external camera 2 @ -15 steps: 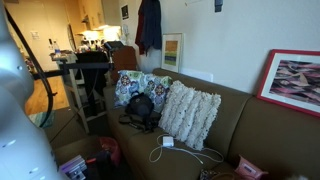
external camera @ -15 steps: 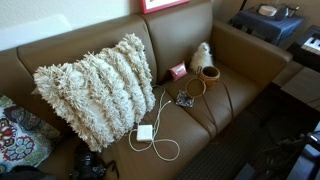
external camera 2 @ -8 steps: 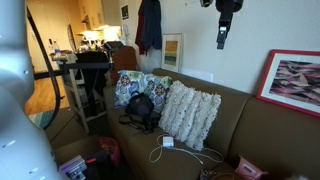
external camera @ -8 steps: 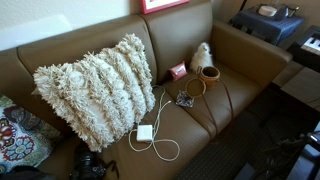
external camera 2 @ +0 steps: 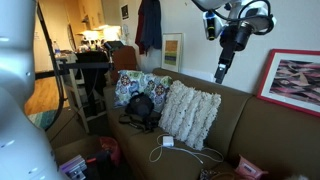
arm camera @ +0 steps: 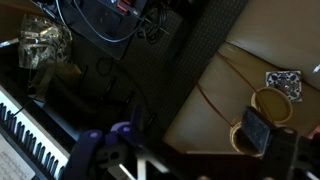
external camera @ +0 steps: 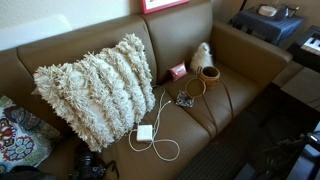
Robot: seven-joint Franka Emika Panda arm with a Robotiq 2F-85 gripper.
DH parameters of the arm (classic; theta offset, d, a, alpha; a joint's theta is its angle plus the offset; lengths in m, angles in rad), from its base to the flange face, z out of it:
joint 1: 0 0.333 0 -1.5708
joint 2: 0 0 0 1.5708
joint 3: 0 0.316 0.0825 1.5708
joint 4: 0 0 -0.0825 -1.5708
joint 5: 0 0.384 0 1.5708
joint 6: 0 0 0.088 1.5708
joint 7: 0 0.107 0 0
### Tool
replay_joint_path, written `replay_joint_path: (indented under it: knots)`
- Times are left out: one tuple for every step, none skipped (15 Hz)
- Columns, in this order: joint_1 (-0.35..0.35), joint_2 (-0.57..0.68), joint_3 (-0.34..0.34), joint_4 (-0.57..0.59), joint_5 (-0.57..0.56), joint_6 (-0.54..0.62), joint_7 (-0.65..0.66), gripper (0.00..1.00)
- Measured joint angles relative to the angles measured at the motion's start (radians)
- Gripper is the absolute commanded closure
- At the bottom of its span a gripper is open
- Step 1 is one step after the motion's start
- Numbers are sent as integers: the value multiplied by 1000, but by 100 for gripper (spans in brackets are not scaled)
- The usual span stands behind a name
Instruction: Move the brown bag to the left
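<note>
The gripper point(external camera 2: 220, 72) has swung lower against the wall since half a second ago; nothing on the cushions has shifted. In the wrist view its fingers point(arm camera: 258, 130) stand apart, empty, high above the seat. The brown bag point(external camera: 209, 73) sits on the sofa point(external camera: 90, 40), just beside a cream fuzzy lump point(external camera: 201, 55), near a pink box point(external camera: 178, 71), well apart from the shaggy pillow point(external camera: 98, 88).

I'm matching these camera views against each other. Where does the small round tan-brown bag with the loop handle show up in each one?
Exterior view: small round tan-brown bag right of centre on the brown leather sofa, beside the cream fuzzy lump.
Exterior view: not made out; the bottom edge cuts off that sofa seat.
Wrist view: low at the right.
Shared landmark: the sofa.
</note>
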Motion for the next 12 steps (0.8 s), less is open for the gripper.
replay_joint_path:
  knots:
    - [-5,0,-6,-23,1,17,0,0]
    - [-11,0,-13,-46,1,37,0,0]
    - [-17,-1,-19,-69,2,62,0,0]
    - [-23,-2,-27,-94,2,103,3,0]
    - [-29,-5,-35,-119,7,155,11,0]
    - [-34,-7,-43,-143,16,208,25,0]
    - [-40,-8,-48,-161,31,248,38,0]
    - [-45,-8,-49,-173,53,272,50,0]
    - [-46,-8,-50,-184,73,295,66,0]
    - [-44,-8,-49,-196,80,324,70,0]
    - [-40,-11,-47,-215,78,395,67,0]
    - [-35,-14,-45,-237,71,473,63,0]
